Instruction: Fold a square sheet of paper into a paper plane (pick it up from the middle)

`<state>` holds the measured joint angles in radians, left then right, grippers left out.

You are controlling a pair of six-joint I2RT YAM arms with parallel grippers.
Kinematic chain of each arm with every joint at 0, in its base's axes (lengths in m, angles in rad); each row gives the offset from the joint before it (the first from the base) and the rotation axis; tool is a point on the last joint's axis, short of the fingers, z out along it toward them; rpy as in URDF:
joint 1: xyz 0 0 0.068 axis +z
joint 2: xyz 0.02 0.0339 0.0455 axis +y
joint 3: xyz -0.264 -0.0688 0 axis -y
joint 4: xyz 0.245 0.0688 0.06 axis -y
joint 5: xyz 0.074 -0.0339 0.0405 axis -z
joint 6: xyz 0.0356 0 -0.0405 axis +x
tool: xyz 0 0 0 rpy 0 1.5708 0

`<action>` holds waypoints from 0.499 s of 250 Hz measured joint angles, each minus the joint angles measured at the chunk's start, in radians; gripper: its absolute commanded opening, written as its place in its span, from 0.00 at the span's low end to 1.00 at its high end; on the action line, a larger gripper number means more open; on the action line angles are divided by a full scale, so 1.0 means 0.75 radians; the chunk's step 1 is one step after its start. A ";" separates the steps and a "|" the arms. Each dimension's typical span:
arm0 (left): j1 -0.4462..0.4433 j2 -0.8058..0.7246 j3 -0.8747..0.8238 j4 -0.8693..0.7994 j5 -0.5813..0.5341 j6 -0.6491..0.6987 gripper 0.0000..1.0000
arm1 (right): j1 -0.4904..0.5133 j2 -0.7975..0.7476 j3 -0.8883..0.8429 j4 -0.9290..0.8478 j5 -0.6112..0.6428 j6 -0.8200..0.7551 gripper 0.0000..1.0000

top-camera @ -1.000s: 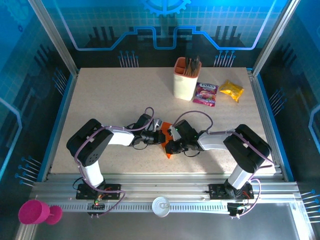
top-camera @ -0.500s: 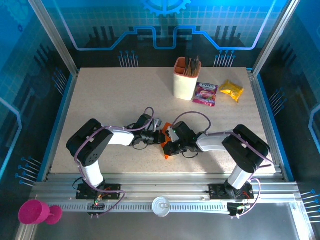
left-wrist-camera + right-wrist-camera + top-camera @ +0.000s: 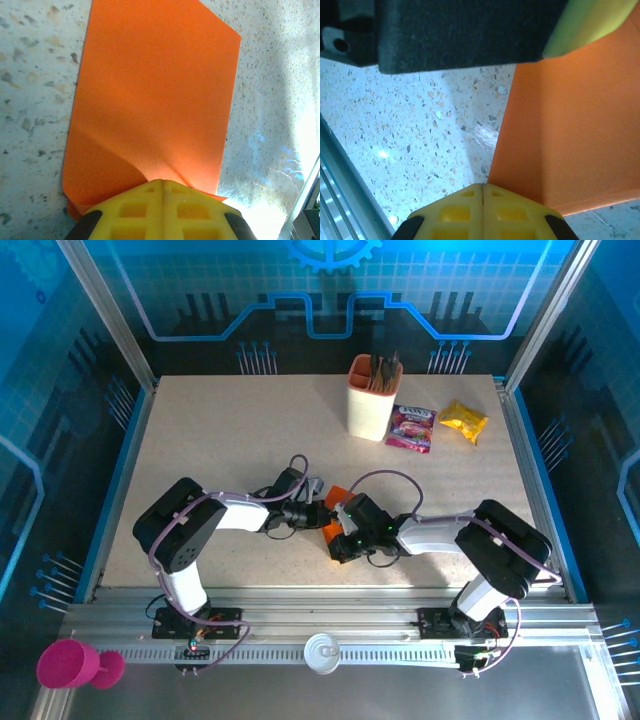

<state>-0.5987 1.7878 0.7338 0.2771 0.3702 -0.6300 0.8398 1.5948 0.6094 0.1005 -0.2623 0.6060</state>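
Note:
The orange sheet of paper (image 3: 341,494), folded over itself, lies at the table's middle between both arms. In the left wrist view the paper (image 3: 155,95) spreads away from my left gripper (image 3: 162,184), which is shut on its near edge, with a crease fanning out from the yellow fingertips. Seen from above, the left gripper (image 3: 322,514) sits just left of the sheet. My right gripper (image 3: 336,540) is low on the near side; its jaws (image 3: 483,187) are shut, and the paper (image 3: 570,140) runs under its right finger. Whether it pinches the sheet is unclear.
A peach holder cup (image 3: 373,400) with dark sticks stands at the back. A pink snack packet (image 3: 411,427) and a yellow one (image 3: 464,421) lie to its right. The left gripper's black body (image 3: 460,30) is close beside the right gripper.
The right gripper slid nearer. Orange paper that showed below the grippers now shows mostly above them. The left arm stayed put.

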 measured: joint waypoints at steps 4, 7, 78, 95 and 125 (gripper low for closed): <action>0.000 0.000 0.001 -0.003 -0.001 0.000 0.00 | 0.004 -0.002 0.000 -0.004 0.003 -0.001 0.00; 0.000 0.000 0.002 -0.004 -0.001 0.000 0.00 | 0.005 -0.003 0.000 -0.004 0.008 -0.001 0.00; -0.001 0.000 0.018 -0.044 -0.001 -0.001 0.00 | 0.067 -0.079 0.006 -0.173 0.127 -0.033 0.00; -0.001 0.000 0.024 -0.054 -0.011 -0.001 0.00 | 0.069 -0.120 -0.008 -0.235 0.139 -0.035 0.00; 0.000 0.000 0.033 -0.069 -0.026 -0.011 0.00 | 0.045 -0.231 -0.054 -0.365 0.151 -0.034 0.00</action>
<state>-0.5987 1.7878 0.7582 0.2253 0.3508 -0.6384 0.8738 1.4216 0.5690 -0.1730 -0.1490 0.5808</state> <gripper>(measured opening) 0.055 0.049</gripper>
